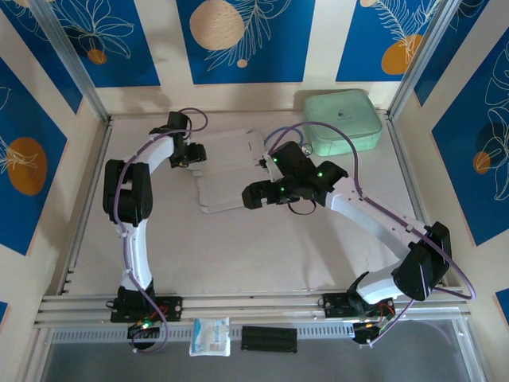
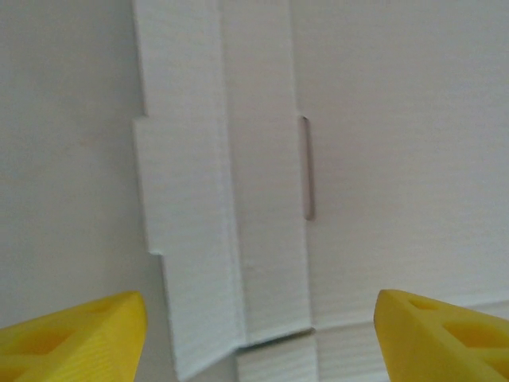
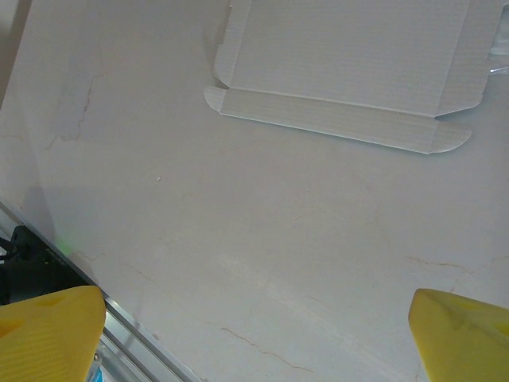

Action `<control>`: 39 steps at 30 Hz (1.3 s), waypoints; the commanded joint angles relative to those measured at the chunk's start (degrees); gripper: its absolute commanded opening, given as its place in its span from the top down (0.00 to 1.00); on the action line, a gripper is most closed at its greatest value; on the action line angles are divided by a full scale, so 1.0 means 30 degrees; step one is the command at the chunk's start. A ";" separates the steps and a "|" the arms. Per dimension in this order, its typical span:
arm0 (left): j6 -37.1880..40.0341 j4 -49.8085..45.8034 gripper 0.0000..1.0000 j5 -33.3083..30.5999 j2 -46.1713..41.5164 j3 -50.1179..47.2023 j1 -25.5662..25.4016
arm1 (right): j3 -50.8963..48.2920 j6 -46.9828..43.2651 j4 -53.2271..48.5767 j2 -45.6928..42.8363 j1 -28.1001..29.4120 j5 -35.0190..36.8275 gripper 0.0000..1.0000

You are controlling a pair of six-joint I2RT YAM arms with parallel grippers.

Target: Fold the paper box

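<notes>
The paper box (image 1: 227,171) lies unfolded and flat on the table, grey-white side up. My left gripper (image 1: 195,153) hovers at its left edge. In the left wrist view the left gripper (image 2: 258,344) is open, its yellow fingertips (image 2: 75,334) wide apart above a side flap (image 2: 187,239) and a slot (image 2: 308,167) in the card. My right gripper (image 1: 253,195) sits at the card's lower right edge. In the right wrist view the right gripper (image 3: 258,342) is open over bare table, and the paper box (image 3: 342,72) lies ahead of it with a long flap (image 3: 334,121) toward me.
A mint-green rounded case (image 1: 342,121) stands at the back right. A white-and-blue packet (image 1: 210,336) and a black block (image 1: 269,338) rest on the front rail. Metal frame rails (image 1: 79,215) border the table on both sides.
</notes>
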 commanded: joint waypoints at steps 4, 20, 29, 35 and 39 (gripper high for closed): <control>0.1094 -0.1353 0.26 0.1014 0.1391 0.1966 0.0709 | -0.0306 0.0226 -0.0187 -0.0754 0.0128 0.0061 0.02; 0.0802 0.0925 0.91 0.6019 0.1497 0.0774 0.0890 | -0.0444 0.0415 0.0207 -0.1774 -0.0348 0.0133 0.02; 0.0920 1.0132 1.00 0.9764 -0.5908 -1.0290 0.0829 | -0.0787 -0.2919 0.2493 -0.3232 -0.3473 -0.2118 0.05; 0.0670 1.8903 1.00 1.1299 -1.0787 -1.7268 0.0572 | -0.2054 -1.3227 0.5546 -0.4163 -0.3732 -0.3661 0.05; 0.2283 2.1467 1.00 1.1572 -1.2183 -1.9204 0.0450 | -0.0451 -1.7839 0.3907 -0.2869 -0.4405 -0.5214 0.06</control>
